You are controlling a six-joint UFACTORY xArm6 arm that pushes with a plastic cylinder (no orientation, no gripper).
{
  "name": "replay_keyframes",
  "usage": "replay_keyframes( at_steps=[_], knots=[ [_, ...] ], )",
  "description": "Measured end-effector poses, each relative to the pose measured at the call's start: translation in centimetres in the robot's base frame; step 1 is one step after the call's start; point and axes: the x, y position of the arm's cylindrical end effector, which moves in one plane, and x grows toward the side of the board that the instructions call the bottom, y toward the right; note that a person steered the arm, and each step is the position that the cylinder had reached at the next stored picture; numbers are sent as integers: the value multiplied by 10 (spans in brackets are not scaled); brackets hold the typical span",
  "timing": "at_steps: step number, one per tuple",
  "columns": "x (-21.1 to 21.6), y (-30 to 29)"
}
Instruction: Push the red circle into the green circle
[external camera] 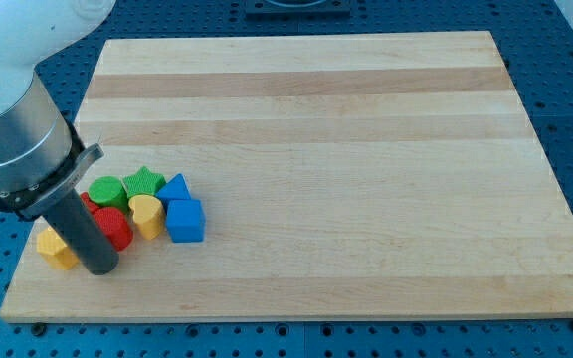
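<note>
The red circle (115,227) lies at the board's lower left, just below the green circle (106,189); whether they touch I cannot tell. My tip (100,267) rests on the board right at the red circle's lower-left side. The rod rises up and to the left, hiding part of a second red block (87,202) left of the circles.
A green star (144,181), a yellow heart (147,214), a blue triangle (174,188) and a blue cube (185,220) cluster right of the circles. A yellow hexagon (55,249) sits left of my tip. The board's left edge (28,264) is close.
</note>
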Motion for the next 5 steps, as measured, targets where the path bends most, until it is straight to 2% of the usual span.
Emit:
replay_keyframes(
  at_steps=[1,2,3,4,5],
  knots=[
    [21,20],
    [31,68],
    [-1,119],
    [-27,132],
    [-27,132]
  ],
)
